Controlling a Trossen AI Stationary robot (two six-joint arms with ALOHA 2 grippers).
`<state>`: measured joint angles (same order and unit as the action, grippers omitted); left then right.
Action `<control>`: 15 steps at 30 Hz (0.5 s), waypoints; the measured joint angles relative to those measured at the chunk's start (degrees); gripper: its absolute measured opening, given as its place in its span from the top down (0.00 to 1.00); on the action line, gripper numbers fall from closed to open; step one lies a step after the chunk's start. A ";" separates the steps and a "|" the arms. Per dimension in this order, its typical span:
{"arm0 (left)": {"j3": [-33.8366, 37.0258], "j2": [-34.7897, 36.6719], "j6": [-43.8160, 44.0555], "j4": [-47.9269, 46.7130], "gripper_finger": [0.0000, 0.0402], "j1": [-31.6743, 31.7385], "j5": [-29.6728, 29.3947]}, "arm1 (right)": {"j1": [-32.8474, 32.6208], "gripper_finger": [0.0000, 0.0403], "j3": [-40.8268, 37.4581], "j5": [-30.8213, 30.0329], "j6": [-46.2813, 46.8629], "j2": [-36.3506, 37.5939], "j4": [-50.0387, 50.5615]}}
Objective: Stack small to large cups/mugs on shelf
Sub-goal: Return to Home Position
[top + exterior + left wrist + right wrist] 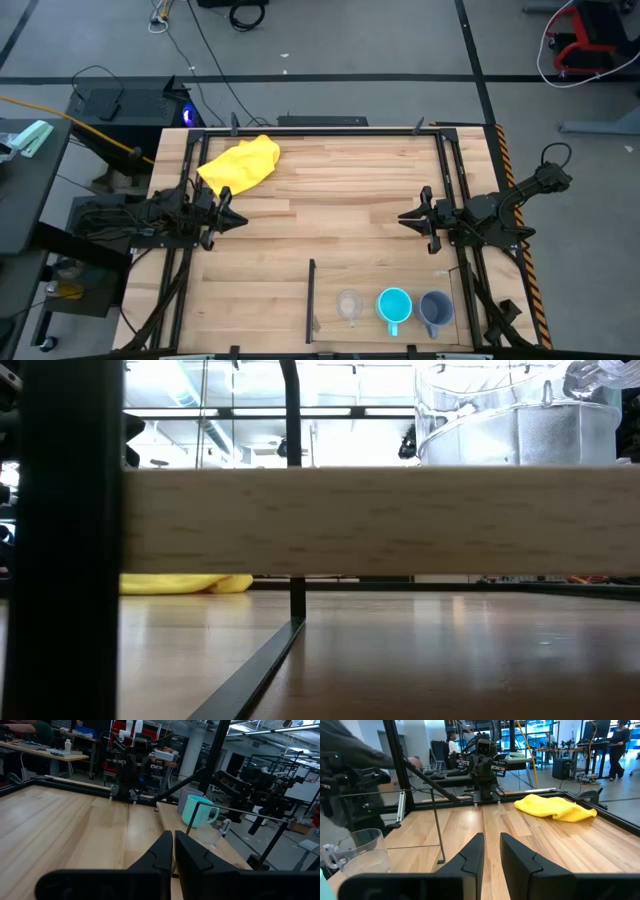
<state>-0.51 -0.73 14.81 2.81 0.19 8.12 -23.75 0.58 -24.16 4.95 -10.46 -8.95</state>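
Three cups stand upright in a row on the shelf [375, 275], the wooden section at the table's near right: a small clear plastic cup [349, 305], a cyan mug [394, 305] and a grey-blue mug [436, 308]. A thin dark divider [311, 300] bounds the shelf on its left. My left gripper [232, 218] hovers shut at the table's left side, pointing level toward the right. My right gripper [405, 219] hovers at the right side, pointing level toward the left, slightly open with nothing between its fingers. Both are far from the cups.
A crumpled yellow cloth [240, 165] lies at the table's far left. Black frame rails [320, 130] run round the table. Bare wood lies between the two grippers. In the low view a wooden plank edge [380, 520] crosses the picture, with the clear cup [515, 420] above it.
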 joint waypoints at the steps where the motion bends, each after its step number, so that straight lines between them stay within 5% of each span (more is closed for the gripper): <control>1: 0.00 0.00 0.00 -0.01 0.94 0.00 0.00 | 0.00 0.83 0.00 0.00 0.00 0.02 0.00; 15: 0.00 0.00 0.00 -0.02 0.93 0.00 0.00 | 0.00 0.83 0.00 0.02 0.00 0.00 0.00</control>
<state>-0.51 -0.73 14.81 2.79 0.19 8.12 -23.74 0.58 -24.15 4.95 -10.46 -8.95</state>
